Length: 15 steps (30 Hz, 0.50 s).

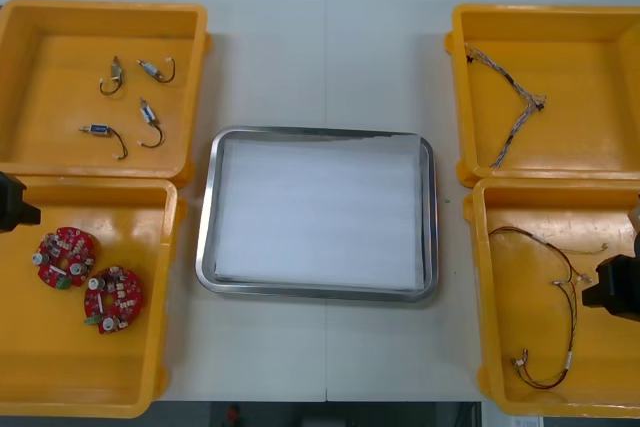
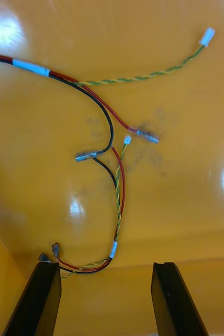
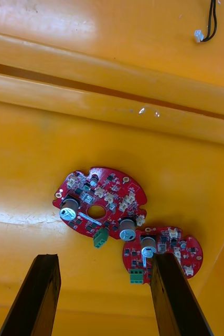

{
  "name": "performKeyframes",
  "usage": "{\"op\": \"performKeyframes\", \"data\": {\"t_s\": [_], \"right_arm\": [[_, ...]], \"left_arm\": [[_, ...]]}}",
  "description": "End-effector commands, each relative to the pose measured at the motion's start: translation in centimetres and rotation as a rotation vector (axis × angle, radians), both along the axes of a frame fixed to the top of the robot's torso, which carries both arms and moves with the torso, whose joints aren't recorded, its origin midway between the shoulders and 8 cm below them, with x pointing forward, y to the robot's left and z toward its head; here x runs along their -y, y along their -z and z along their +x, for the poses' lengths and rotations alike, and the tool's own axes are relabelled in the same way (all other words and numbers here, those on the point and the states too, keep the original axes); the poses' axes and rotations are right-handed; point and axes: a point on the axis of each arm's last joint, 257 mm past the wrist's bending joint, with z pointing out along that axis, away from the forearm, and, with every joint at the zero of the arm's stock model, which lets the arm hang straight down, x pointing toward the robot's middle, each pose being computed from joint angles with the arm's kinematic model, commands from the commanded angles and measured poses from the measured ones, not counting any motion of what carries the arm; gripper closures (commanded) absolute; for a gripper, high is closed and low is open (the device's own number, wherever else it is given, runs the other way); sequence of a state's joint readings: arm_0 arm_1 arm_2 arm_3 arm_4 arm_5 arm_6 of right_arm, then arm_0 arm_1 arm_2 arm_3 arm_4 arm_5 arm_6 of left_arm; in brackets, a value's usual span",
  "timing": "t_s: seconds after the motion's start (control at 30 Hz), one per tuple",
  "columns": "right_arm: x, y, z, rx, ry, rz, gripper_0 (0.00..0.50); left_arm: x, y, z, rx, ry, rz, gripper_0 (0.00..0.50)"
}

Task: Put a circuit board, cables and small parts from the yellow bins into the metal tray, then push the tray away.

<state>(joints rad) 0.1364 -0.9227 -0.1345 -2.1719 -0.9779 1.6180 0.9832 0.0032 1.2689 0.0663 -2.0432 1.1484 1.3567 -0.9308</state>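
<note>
Two round red circuit boards (image 1: pixel 65 255) (image 1: pixel 112 297) lie side by side in the near left yellow bin (image 1: pixel 60 367). My left gripper (image 3: pixel 104 260) hangs open above that bin, and both boards (image 3: pixel 98 202) (image 3: pixel 164 252) lie just beyond its fingertips. A red and yellow cable (image 1: pixel 560 292) sprawls in the near right yellow bin (image 1: pixel 500 347). My right gripper (image 2: pixel 105 268) is open over it, and the cable (image 2: pixel 117 173) lies just beyond its fingertips. The metal tray (image 1: pixel 205 247), white inside, sits between the bins with nothing in it.
The far left bin (image 1: pixel 30 27) holds several small metal parts (image 1: pixel 150 69) with short black leads. A twisted blue and white cable (image 1: pixel 510 97) lies in the far right bin (image 1: pixel 600 27). The left arm (image 1: pixel 10 202) and right arm (image 1: pixel 615 287) sit at the table's side edges.
</note>
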Motion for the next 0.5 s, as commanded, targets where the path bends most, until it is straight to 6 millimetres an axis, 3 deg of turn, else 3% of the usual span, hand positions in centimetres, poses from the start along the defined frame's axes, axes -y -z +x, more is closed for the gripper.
{"op": "performKeyframes", "data": {"t_s": [0.03, 0.5], "right_arm": [[0.0, 0.7, -1.4, 0.000, 0.008, -0.004, 0.000], [-1.2, 4.5, -2.9, -0.064, 0.018, 0.021, 0.000]], "left_arm": [[-0.4, 1.5, -0.8, -0.001, -0.010, -0.002, 0.000], [0.8, 4.2, -1.6, 0.028, 0.016, 0.003, 0.000]]}}
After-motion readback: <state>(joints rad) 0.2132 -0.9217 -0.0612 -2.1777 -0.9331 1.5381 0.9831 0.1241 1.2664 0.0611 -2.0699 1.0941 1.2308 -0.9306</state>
